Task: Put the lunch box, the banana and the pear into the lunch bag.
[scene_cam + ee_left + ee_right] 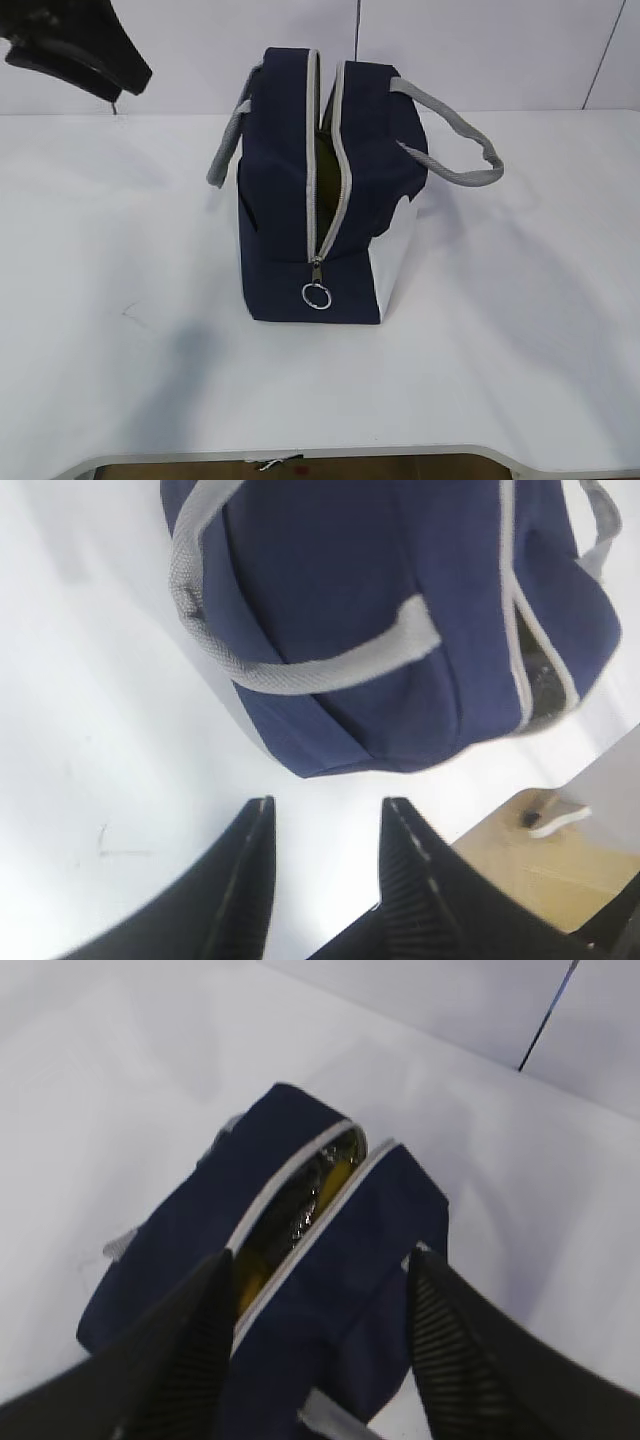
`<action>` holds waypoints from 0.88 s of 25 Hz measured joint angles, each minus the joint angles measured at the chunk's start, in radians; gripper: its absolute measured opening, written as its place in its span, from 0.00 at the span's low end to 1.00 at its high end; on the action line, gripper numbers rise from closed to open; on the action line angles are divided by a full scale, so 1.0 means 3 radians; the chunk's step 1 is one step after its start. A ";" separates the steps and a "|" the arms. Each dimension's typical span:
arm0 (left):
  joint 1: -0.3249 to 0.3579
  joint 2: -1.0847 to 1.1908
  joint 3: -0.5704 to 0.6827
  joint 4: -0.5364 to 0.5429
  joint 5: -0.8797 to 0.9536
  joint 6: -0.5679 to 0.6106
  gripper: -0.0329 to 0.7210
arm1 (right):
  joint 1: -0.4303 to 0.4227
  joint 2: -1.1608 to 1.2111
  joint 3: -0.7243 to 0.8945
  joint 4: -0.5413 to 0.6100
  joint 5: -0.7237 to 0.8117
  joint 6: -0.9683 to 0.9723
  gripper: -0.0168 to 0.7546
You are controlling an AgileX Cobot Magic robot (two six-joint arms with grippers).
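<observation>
Table [120, 400] edge lower frame. Ring pull [316, 295] hangs nearest at centre on the lunch bag [285, 200]. Zipper [335, 180] parted; something yellow inside, which fruit unclear. Left gripper [325, 865] released, empty, beside bag. Right gripper [320, 1350] released, empty, above bag. Wall [480, 50] behind.

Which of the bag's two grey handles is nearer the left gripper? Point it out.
The handle on the lunch bag's left side; the other handle loops out to the right, away from the left gripper.
</observation>
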 joint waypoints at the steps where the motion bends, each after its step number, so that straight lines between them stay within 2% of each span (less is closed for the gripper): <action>1: -0.0017 -0.0065 0.0000 0.0037 0.0008 -0.0009 0.40 | 0.0000 -0.0065 0.0168 0.0008 0.0000 -0.0028 0.60; 6: -0.0039 -0.0314 0.0000 0.0203 0.0036 -0.0075 0.40 | 0.0000 -0.0585 0.1102 0.0094 -0.0159 -0.0178 0.60; 15: -0.0039 -0.0389 0.0000 0.0238 0.0048 -0.0096 0.40 | 0.0006 -0.1669 0.3033 0.0123 -0.1712 -0.0936 0.60; 18: -0.0039 -0.0389 0.0000 0.0238 0.0048 -0.0103 0.40 | 0.0006 -0.1689 0.3293 0.0123 -0.2047 -0.0967 0.60; 22: -0.0039 -0.0389 0.0000 0.0238 0.0050 -0.0103 0.40 | 0.0006 -0.1586 0.3332 0.0081 -0.2112 -0.0977 0.60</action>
